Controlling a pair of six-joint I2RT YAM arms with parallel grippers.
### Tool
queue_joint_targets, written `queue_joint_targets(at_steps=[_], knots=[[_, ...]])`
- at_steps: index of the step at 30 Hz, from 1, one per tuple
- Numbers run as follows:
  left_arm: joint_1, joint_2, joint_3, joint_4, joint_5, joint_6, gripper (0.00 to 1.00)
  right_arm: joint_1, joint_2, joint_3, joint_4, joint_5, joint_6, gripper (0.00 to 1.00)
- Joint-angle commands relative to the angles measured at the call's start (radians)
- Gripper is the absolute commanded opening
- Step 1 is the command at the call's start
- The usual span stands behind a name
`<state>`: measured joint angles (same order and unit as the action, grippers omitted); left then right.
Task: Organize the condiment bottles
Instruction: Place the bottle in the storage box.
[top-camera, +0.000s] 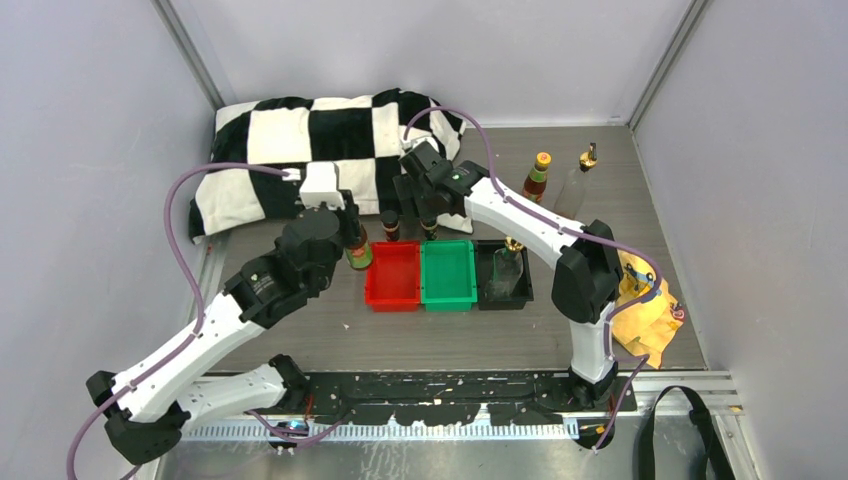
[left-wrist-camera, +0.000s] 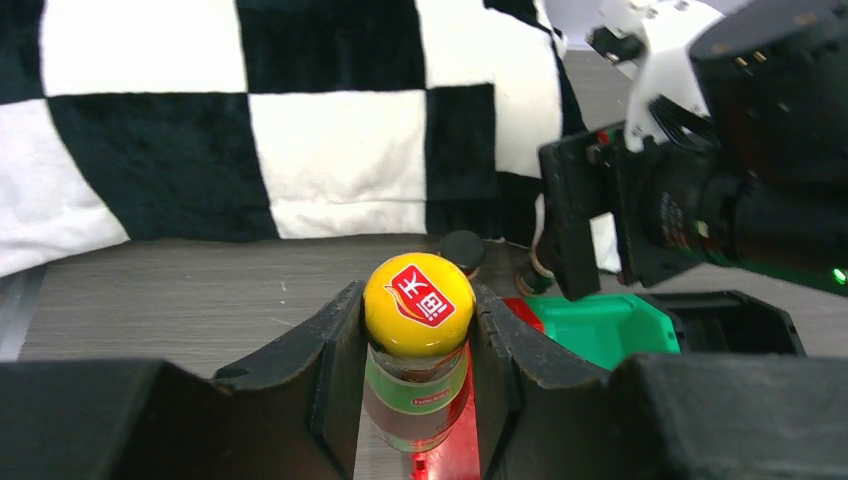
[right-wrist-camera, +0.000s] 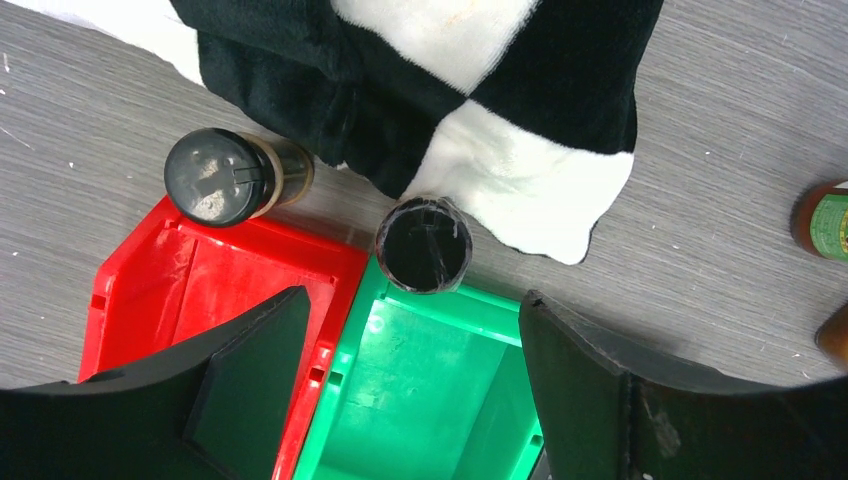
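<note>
Left jaws are clamped on a reddish-brown bottle (left-wrist-camera: 418, 400) just under its yellow cap (left-wrist-camera: 418, 305), one finger on each side of the neck. My left gripper (top-camera: 352, 235) holds it upright, long axis vertical and cap up. It sits at the outer rear corner of the red tray (top-camera: 392, 290), and I cannot tell whether its base touches anything.

Right jaws stand apart with nothing between them. My right gripper (right-wrist-camera: 415, 390) hangs over the rear of the green tray (right-wrist-camera: 430, 400). Just beyond my fingertips a short black-capped bottle (right-wrist-camera: 423, 243) stands upright against that tray's back rim. Off to the side of that gripper, its twin (right-wrist-camera: 215, 177) stands upright behind the red tray's back edge.

Beyond both grippers a black-and-white checkered cloth (top-camera: 320, 140) lies bunched against the back. The table (top-camera: 480, 340) is grey wood-grain, closed in by pale walls.

Further out past my right gripper, one tall clear bottle with a gold pourer (top-camera: 508, 268) stands in the black tray (top-camera: 525, 290). Another clear bottle (top-camera: 577, 185) and an orange-capped bottle (top-camera: 538, 175) stand upright on the bare table.
</note>
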<state>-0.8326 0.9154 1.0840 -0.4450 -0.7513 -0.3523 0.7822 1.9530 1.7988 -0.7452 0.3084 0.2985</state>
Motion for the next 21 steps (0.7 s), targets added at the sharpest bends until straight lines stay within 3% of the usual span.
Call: queue_joint_targets(at_steps=[1,10,21], knots=[[-0.077,-0.017,0.018,0.089,-0.086,-0.015,0.0,-0.014,0.003,0.01,0.042,-0.012,0.016,0.82],[-0.212,0.022,-0.001,0.112,-0.155,0.013,0.0,-0.048,0.02,0.05,0.032,-0.034,0.01,0.82],[-0.279,0.011,-0.045,0.145,-0.161,0.022,0.0,-0.08,0.029,0.108,0.02,-0.065,0.007,0.82]])
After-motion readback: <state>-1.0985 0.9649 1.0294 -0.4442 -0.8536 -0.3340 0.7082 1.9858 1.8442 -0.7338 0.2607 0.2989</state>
